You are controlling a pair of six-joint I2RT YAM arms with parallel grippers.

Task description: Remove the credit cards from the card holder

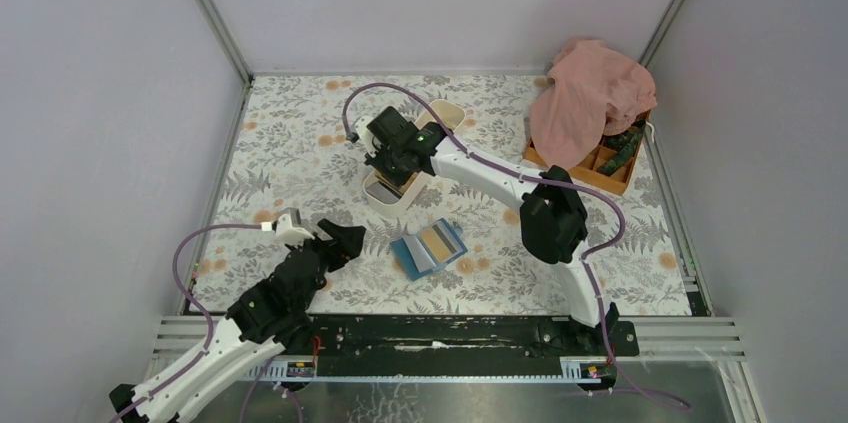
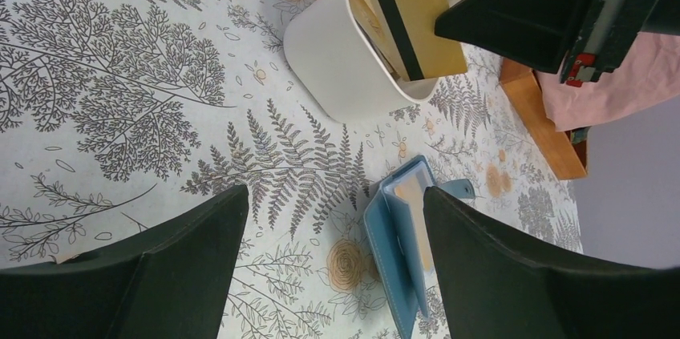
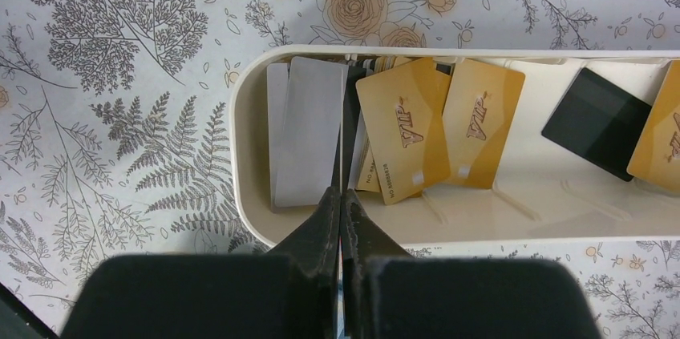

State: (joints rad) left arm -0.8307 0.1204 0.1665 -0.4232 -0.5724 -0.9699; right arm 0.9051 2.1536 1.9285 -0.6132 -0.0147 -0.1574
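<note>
The blue card holder [image 1: 428, 246] lies open on the floral table, an orange-yellow card showing in its pocket; in the left wrist view the card holder [image 2: 393, 251] sits just inside my right finger. My left gripper [image 1: 322, 229] [image 2: 335, 195] stands open low over the table left of it, holding nothing. My right gripper [image 1: 390, 165] [image 3: 341, 195] is shut on a gold credit card [image 2: 417, 26] with a black stripe, seen edge-on [image 3: 346, 131] over the near end of the white tray [image 1: 405, 198]. Several credit cards, gold [image 3: 481, 110] and black [image 3: 597, 123], lie in that tray.
An orange compartment box [image 1: 600, 175] stands at the back right, partly under a pink cloth [image 1: 590, 98]. The white tray's rim [image 3: 240, 115] also encloses pale grey cards [image 3: 305, 131]. Enclosure walls ring the table.
</note>
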